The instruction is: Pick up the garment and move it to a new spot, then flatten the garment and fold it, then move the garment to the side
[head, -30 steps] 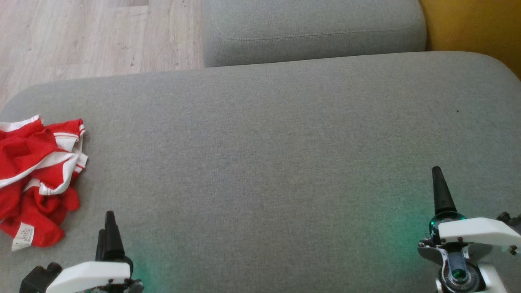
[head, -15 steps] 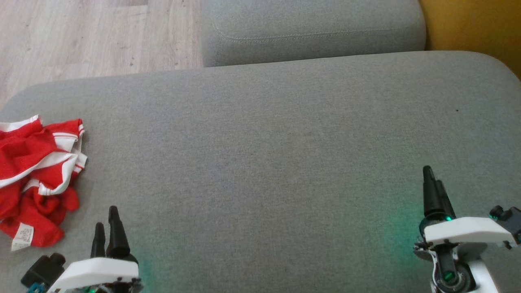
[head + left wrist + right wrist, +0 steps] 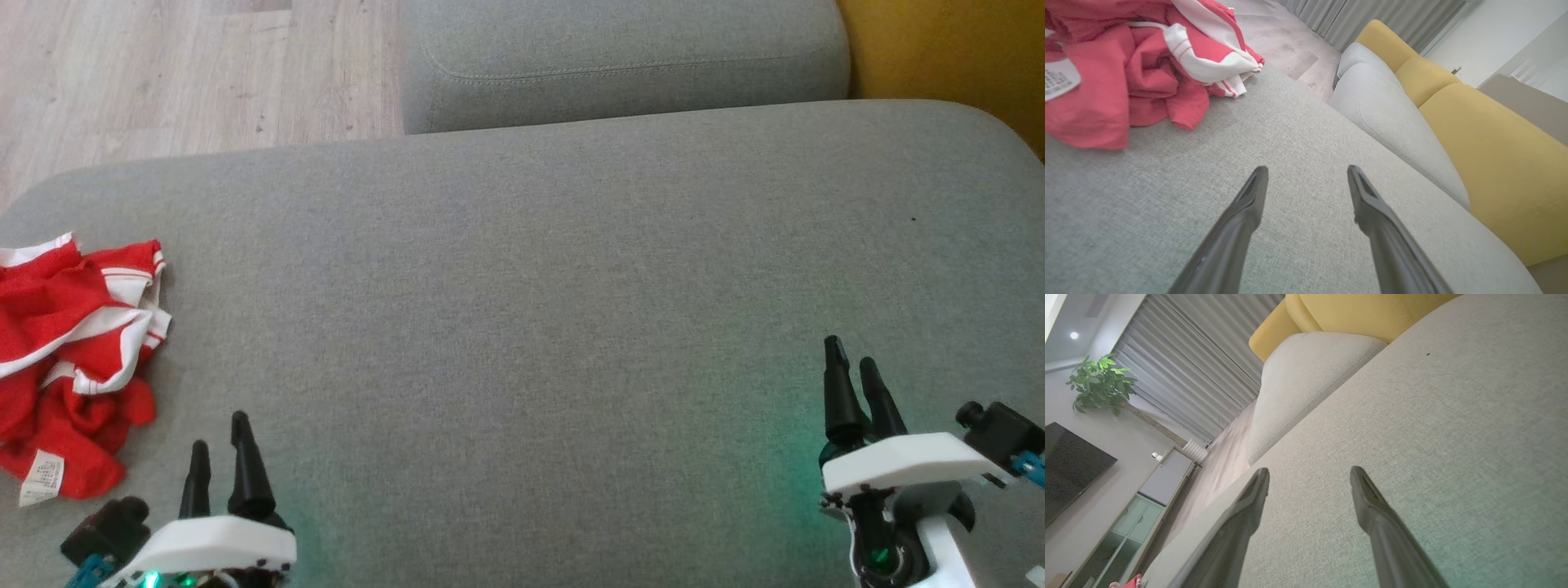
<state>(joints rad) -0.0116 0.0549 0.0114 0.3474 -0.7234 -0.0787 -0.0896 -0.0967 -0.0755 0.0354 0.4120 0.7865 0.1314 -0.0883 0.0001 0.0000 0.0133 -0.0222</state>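
The red-and-white garment (image 3: 73, 359) was seen crumpled in a heap at the nine o'clock edge of the grey cushion (image 3: 531, 269), label (image 3: 41, 478) upward, and was judged not yet picked up. The left tool (image 3: 219, 431) was held near it, fingers apart and empty, with the heap at about ten o'clock, untouched. The right tool (image 3: 850, 353), likewise spread and empty, was held well apart at four o'clock, presumably readied for flattening.

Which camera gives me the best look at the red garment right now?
The head view: the crumpled red garment lies on the grey cushion, cut only by the frame's left edge. The left wrist view shows it closer but cropped at top and left. The right wrist view catches just a red scrap at the bottom edge.
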